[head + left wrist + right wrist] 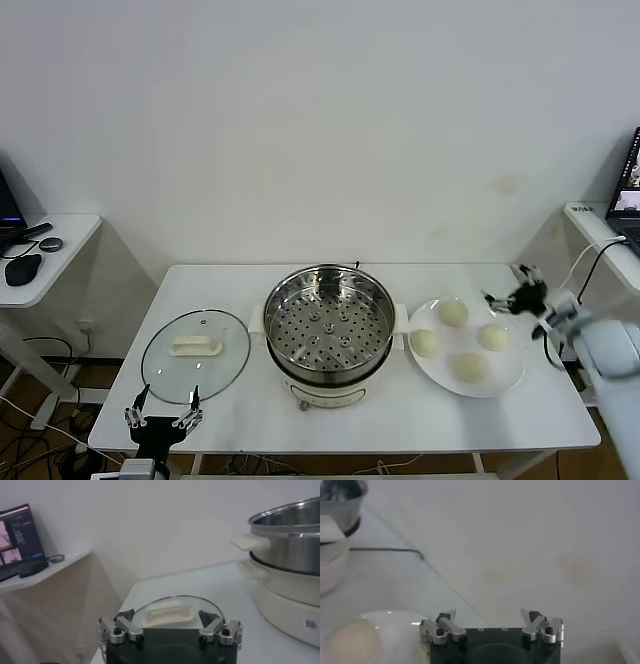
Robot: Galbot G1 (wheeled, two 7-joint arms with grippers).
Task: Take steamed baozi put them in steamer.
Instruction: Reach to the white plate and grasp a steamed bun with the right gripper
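Observation:
Several cream-white baozi lie on a white plate (512, 376) right of the steamer; one (453, 313) sits at the plate's far side and one (470, 367) at its near side. The steamer (328, 325) is a shiny steel pot with a perforated tray, mid-table, with nothing on the tray. My right gripper (505, 285) hovers open over the plate's far right edge, holding nothing. In the right wrist view the gripper (492, 622) is open, with one baozi (350, 640) off to the side. My left gripper (162, 408) is open and idle at the front left edge.
A round glass lid (195, 345) with a white handle lies flat left of the steamer, just ahead of the left gripper (170, 625). A side desk (40, 255) stands far left and a laptop (630, 190) far right. A black cord (385, 550) runs behind the steamer.

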